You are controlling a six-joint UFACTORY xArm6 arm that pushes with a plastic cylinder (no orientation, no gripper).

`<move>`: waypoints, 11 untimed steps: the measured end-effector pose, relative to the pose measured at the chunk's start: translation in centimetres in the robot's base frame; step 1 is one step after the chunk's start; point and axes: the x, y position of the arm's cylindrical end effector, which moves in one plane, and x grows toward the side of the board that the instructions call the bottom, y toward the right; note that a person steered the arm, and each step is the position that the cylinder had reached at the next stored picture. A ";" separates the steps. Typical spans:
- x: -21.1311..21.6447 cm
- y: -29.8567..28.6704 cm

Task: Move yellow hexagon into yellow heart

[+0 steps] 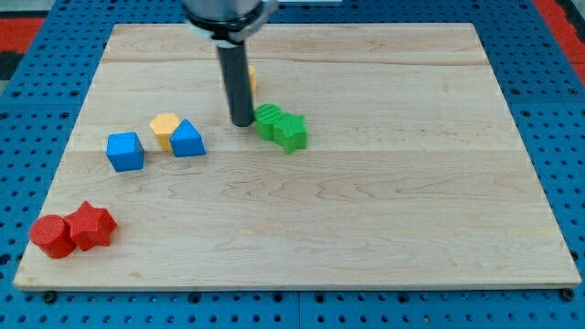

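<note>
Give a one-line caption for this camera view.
My tip beside green blocks, yellow hexagon left, yellow heart behind the rod.

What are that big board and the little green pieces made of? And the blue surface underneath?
The board looks like pale, unvarnished wood: grain lines and plank seams show. The green blocks look like matte plastic, with fine ridges, possibly printed. The blue surface seems to be a painted or plastic panel with a regular grid of holes; which, I can't tell.

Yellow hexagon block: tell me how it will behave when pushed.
The yellow hexagon block sits low and flat, so it likely slides without tipping. It touches the blue block, which may drag along. My tip is off to its right.
</note>
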 end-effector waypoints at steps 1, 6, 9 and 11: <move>0.0 2.2; 0.7 -25.0; 4.0 -16.2; 0.2 -13.2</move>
